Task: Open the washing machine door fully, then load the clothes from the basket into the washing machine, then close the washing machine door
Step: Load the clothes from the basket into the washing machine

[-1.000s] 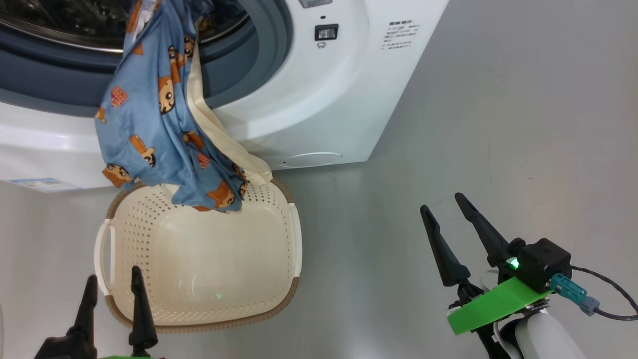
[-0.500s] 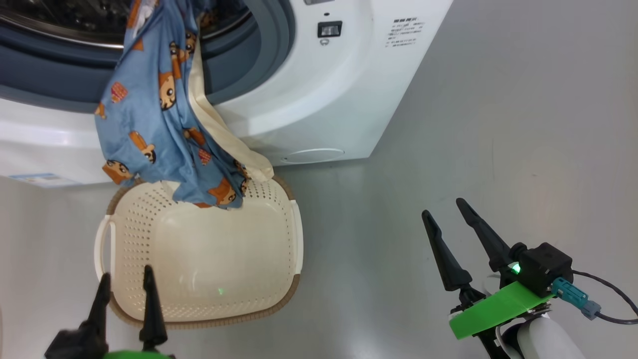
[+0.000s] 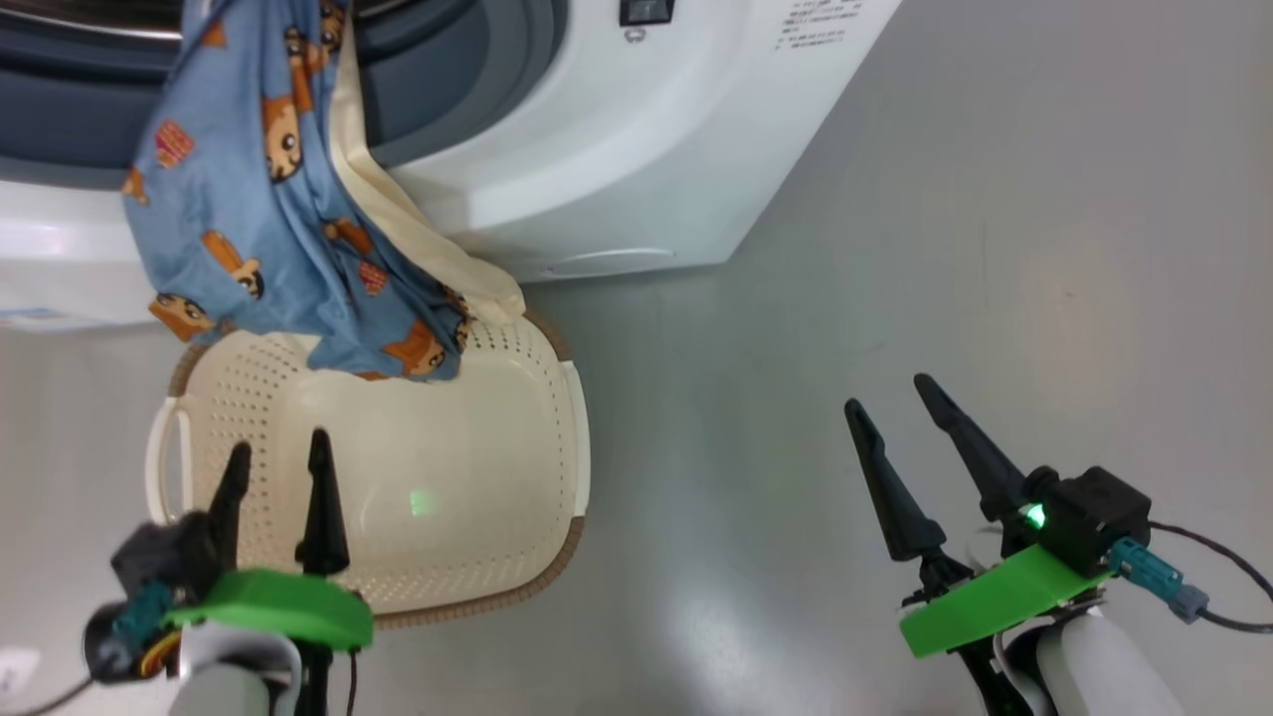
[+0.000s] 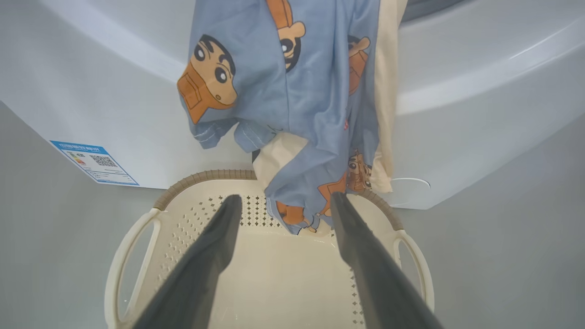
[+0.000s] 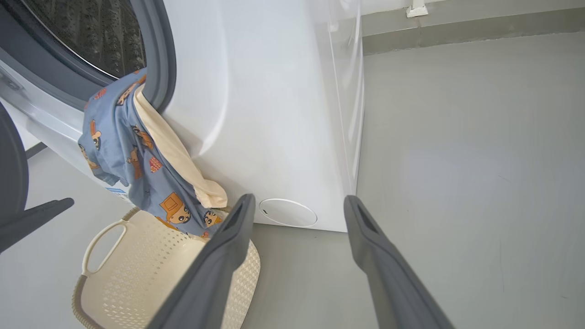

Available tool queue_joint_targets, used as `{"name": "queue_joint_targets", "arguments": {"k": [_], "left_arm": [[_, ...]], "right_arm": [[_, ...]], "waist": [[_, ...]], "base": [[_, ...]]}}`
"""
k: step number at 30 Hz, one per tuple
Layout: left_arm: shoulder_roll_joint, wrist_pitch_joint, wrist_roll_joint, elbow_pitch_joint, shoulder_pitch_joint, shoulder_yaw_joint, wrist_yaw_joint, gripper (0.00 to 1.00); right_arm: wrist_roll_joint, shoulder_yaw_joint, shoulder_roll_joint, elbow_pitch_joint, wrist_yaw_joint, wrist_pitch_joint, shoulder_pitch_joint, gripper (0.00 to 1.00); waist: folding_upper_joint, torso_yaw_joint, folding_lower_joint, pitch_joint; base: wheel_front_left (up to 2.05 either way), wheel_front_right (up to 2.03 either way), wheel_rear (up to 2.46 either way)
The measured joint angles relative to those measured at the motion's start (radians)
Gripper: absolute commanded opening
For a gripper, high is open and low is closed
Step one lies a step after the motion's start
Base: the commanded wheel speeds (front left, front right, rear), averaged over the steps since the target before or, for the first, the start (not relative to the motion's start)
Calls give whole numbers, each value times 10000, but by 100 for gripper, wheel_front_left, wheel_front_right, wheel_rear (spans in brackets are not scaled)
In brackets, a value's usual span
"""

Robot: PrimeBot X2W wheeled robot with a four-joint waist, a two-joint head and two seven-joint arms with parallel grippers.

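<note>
The clothes [image 3: 269, 199] are draped onto the basket [image 3: 487, 467] (seemingly half loaded). The left gripper [image 3: 278, 443] is held spread, empty, above the basket for gathering; the right gripper [image 3: 887, 393] likewise beside it.

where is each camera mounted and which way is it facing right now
head view: on the robot's head, facing forward and down at the washing machine, clothes draped from its opening to the basket; left gripper and right gripper show, open.
left wrist view: on the left wrist, looking along its fingers at the clothes' ends over the basket.
right wrist view: on the right wrist, facing the machine's front and the floor past its fingers.
shared: all three show clothes, basket, machine.
</note>
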Motion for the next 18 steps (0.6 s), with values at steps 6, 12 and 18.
{"name": "queue_joint_targets", "arguments": {"k": [6, 12, 18], "left_arm": [[-44, 2, -54, 1319, -1443, 113, -489, 100], [-46, 0, -100, 2429, -2456, 347, -826, 100], [-84, 0, -489, 2880, -3379, 593, -1198, 100]], "right_arm": [[-2, -58, -82, -146, 0, 0, -167, 100], [-23, -153, -84, -326, 0, 0, -415, 100], [-84, -268, -81, -405, 0, 0, -486, 100]], "waist": [[0, -72, 0, 686], [0, -135, 0, 1376], [0, -214, 0, 1971]], "base": [[0, 0, 0], [0, 0, 0], [0, 0, 0]]}}
